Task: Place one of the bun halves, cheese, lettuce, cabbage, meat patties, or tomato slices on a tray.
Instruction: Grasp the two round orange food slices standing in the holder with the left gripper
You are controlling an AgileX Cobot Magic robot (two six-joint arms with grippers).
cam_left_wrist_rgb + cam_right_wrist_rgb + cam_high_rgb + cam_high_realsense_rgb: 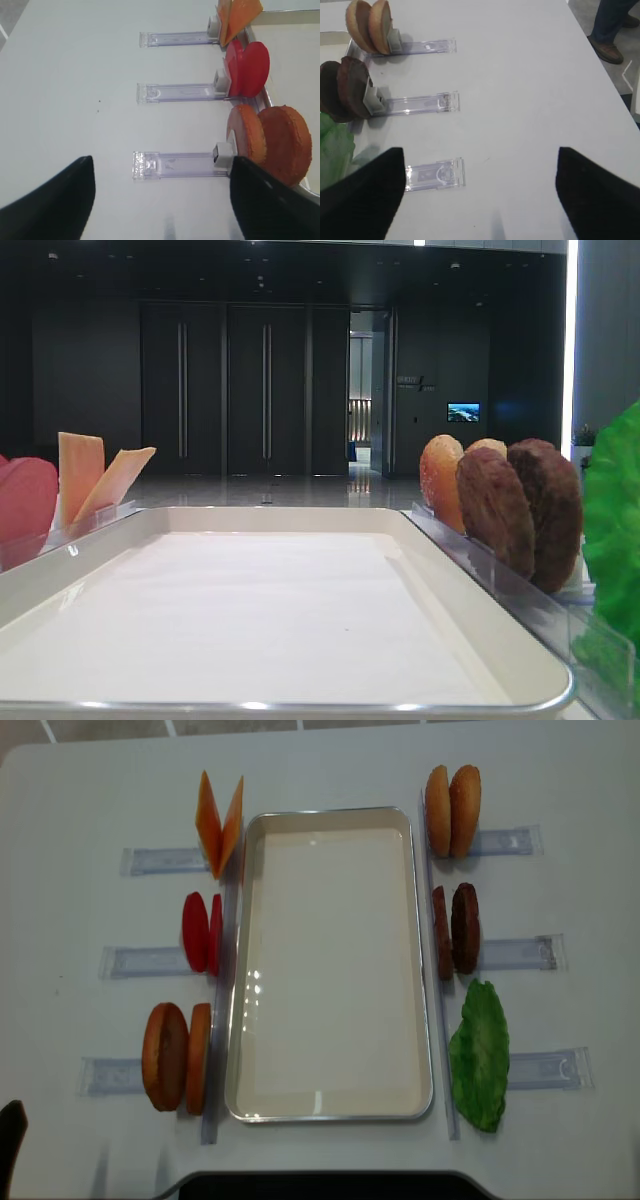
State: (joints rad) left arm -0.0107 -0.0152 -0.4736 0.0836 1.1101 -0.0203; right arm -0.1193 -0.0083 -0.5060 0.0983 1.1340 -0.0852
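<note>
The cream-white tray (330, 970) lies bare in the middle of the table. Left of it stand cheese slices (220, 823), tomato slices (202, 932) and two bun halves (175, 1057). On its right are two more bun halves (452, 797), dark meat patties (456, 928) and a green lettuce leaf (479, 1055). I see no cabbage. My left gripper (160, 205) hangs open over the table just left of the near bun halves (270, 142), holding nothing. My right gripper (480, 200) is open and empty above the table right of the lettuce (335, 145).
Each food group stands in a clear plastic holder (515, 953) that sticks out sideways from the tray. A person's legs and shoe (612, 30) show past the table's right edge. A dark robot base (320, 1186) sits at the near table edge.
</note>
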